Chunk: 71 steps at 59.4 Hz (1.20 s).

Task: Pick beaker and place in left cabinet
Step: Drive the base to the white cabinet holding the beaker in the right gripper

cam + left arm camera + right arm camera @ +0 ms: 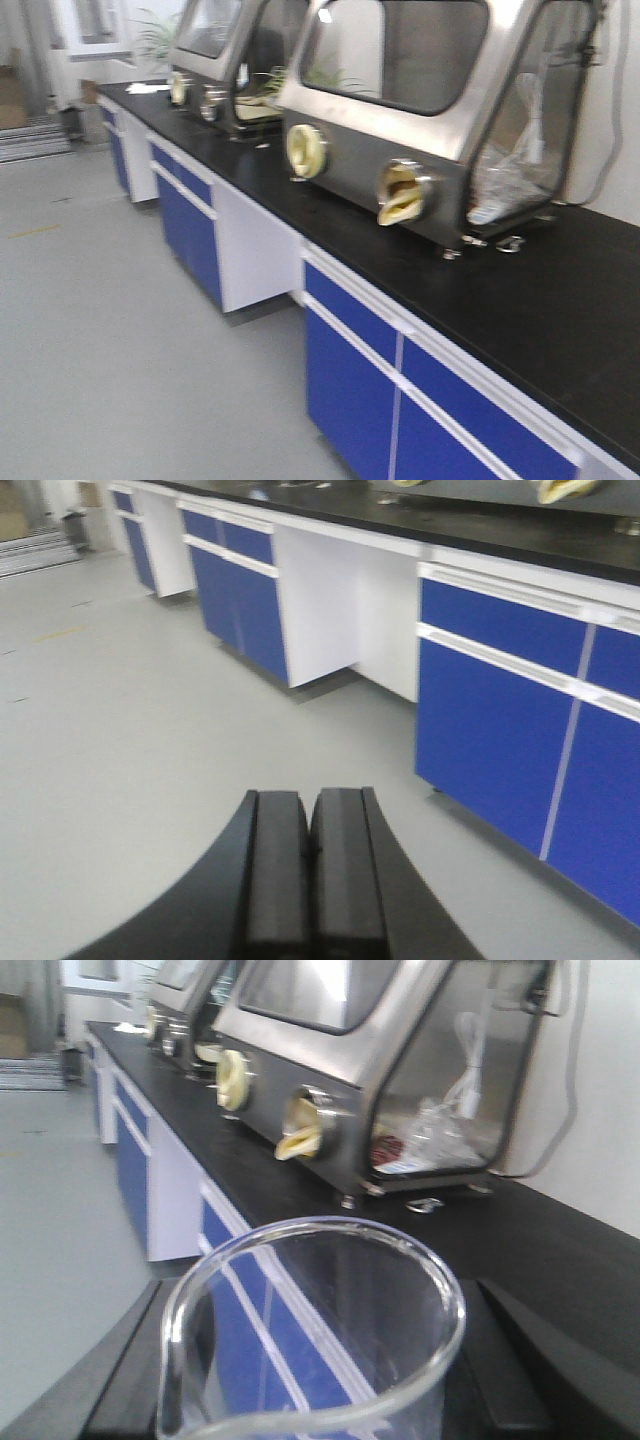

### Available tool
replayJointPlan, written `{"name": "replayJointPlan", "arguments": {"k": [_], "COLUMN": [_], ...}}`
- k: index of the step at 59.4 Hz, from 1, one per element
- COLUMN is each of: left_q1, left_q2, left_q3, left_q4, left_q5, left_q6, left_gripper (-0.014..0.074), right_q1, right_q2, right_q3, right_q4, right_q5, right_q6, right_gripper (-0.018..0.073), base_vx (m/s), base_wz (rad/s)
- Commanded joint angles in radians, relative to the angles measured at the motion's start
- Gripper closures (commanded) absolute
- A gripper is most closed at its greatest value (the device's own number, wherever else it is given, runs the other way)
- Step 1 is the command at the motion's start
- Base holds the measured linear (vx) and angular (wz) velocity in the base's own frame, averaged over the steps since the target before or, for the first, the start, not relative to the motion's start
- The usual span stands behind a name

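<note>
The beaker, a clear glass cylinder with a round rim and a pour spout toward the camera, fills the bottom of the right wrist view. My right gripper is shut on it, with a black finger on each side of the glass. In the left wrist view my left gripper is shut with its pads pressed together and nothing between them, hanging above the grey floor. The left cabinet is out of view. Neither gripper shows in the front view.
A long black-topped lab bench with blue cabinet doors runs along the right. On it stand a steel glove box with yellow glove ports and a second one farther back. Grey floor stretches on the left.
</note>
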Motion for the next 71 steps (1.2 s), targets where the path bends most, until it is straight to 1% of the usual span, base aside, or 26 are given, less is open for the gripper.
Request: {"name": "replayJointPlan", "arguments": {"k": [1,18,37,51,71], "left_q1": [0.000,0.000,0.000,0.000,0.000], "left_q2": [-0.010,-0.010,-0.010,-0.010,-0.010], "left_q3": [-0.011,-0.011,-0.011,-0.011,-0.011], "left_q4": [0.001,0.001,0.001,0.001,0.001], "left_q5": [-0.083,-0.083,-0.083,-0.083,-0.083], "left_q6": [-0.004,-0.004,-0.004,-0.004,-0.004], "left_gripper": [0.0593,0.0593,0.0593,0.0593,0.0593], "right_q1": [-0.007,-0.007,-0.007,-0.007,-0.007], "right_q2": [0.006,0.006,0.006,0.006,0.006], "right_q3": [-0.031,-0.031,-0.031,-0.031,-0.031], "right_q4": [-0.024,-0.024,-0.024,-0.024,-0.024], "right_q5": [-0.060,-0.060,-0.060,-0.060,-0.060], "right_q6": [-0.005,-0.005,-0.005,-0.005,-0.005], "right_gripper": [0.0564,0.0564,0.0564,0.0564,0.0564], "base_vx": [0.07,0.16,0.30,0.44,0.54], "base_wz": [0.56,0.66,0.60,0.35,0.19]}}
